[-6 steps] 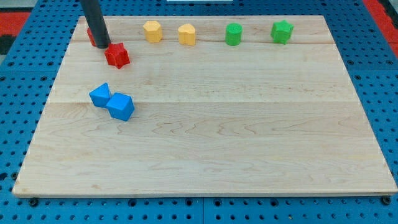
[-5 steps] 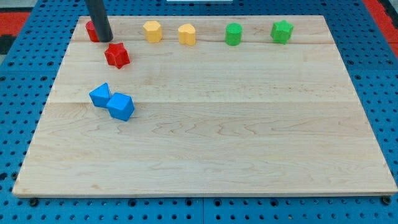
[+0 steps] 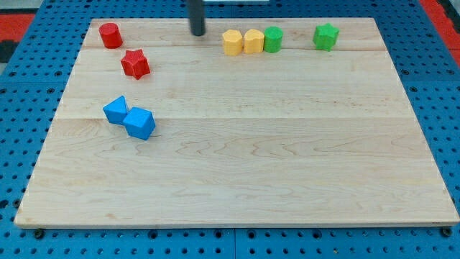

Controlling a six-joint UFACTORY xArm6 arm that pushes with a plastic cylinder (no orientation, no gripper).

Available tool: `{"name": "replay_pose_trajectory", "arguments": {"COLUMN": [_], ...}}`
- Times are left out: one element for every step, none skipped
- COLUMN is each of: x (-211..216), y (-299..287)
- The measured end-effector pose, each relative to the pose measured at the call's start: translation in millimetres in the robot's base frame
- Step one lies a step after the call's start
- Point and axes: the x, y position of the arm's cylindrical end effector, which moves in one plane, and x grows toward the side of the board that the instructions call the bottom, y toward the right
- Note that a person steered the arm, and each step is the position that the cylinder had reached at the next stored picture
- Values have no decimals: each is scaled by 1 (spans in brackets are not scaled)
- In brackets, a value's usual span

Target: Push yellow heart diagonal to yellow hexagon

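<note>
The yellow hexagon point(image 3: 232, 42) and the yellow heart point(image 3: 254, 41) sit side by side and touching in the top row of the wooden board point(image 3: 237, 180), hexagon on the left. The heart's right side touches a green cylinder point(image 3: 272, 39). My tip point(image 3: 198, 33) rests on the board to the left of the hexagon, a short gap away, touching no block. The rod runs up out of the view's top.
A green star point(image 3: 325, 36) stands at the top right. A red cylinder point(image 3: 110, 35) is at the top left with a red star point(image 3: 135, 64) below it. Two blue blocks point(image 3: 116, 110) point(image 3: 139, 123) touch at the left.
My tip has moved right along the top row, away from the red blocks. The two yellow blocks have slid right; the heart now touches the green cylinder.
</note>
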Motion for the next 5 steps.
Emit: {"name": "replay_pose_trajectory", "arguments": {"x": [6, 96, 127, 100, 108], "y": [49, 72, 68, 105, 160]}}
